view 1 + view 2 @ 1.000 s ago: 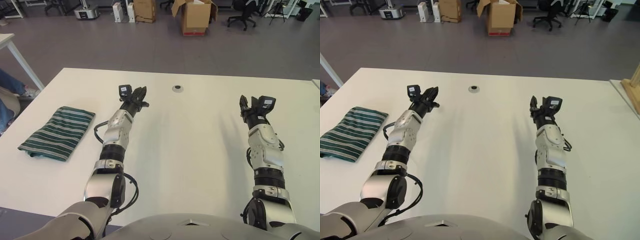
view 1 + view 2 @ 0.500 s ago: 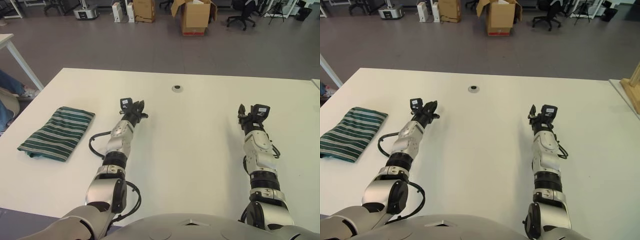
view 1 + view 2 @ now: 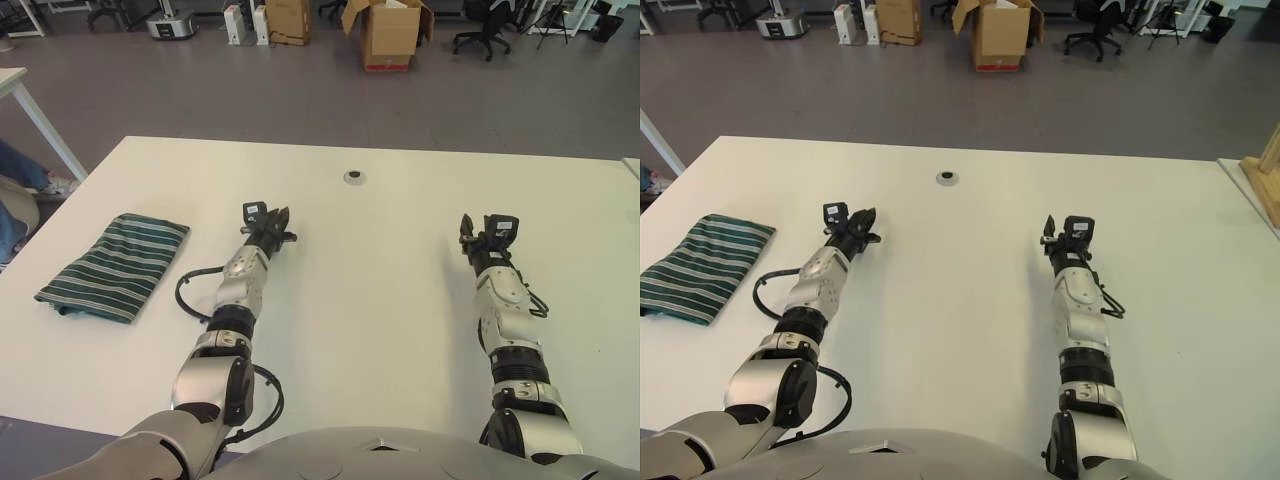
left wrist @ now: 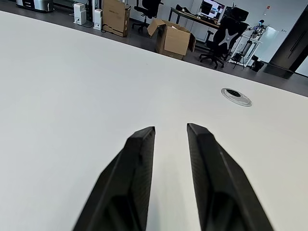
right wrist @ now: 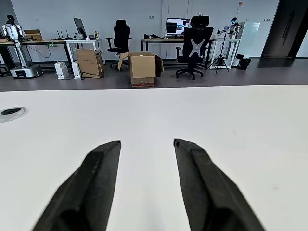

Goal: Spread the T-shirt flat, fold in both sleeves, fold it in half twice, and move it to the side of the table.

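The T-shirt, dark green with pale stripes, lies folded into a compact rectangle near the left edge of the white table. My left gripper rests low over the table, right of the shirt and well apart from it. Its fingers stand slightly apart with nothing between them. My right gripper sits over the right half of the table, open and empty, its fingers spread above bare tabletop.
A round cable grommet is set into the table beyond the grippers. A second table's corner stands at the far left. Cardboard boxes and office chairs stand on the floor behind.
Both arms have lowered toward the table. The folded shirt has stayed where it lies.
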Controlling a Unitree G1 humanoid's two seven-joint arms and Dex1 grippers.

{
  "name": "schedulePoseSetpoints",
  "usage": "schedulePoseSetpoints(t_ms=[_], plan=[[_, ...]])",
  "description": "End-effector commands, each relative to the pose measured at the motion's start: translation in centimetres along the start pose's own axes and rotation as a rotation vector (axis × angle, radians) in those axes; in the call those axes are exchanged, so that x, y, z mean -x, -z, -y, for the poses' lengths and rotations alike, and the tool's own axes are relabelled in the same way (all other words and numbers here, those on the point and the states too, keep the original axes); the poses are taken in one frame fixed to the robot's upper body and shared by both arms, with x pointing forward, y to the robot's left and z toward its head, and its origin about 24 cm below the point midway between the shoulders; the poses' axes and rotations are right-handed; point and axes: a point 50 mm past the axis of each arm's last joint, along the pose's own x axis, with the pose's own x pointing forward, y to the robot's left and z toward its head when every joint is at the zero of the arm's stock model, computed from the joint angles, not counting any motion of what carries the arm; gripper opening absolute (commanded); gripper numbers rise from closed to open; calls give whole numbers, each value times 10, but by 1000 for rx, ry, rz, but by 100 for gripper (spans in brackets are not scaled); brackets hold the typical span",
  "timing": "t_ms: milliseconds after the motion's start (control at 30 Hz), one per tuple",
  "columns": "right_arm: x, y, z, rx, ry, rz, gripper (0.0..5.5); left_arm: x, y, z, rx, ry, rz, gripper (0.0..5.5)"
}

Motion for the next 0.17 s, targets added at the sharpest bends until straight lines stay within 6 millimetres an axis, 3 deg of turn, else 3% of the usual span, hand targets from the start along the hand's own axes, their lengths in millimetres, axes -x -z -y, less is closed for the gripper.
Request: schedulePoseSetpoints(t_ms=[33, 167], plan=[[-1, 1, -3, -35, -15, -6, 206, -4, -17, -3, -1, -29, 67, 121], [-6, -7, -10, -46, -85, -9, 206, 0, -20, -4, -18, -7, 90, 121]])
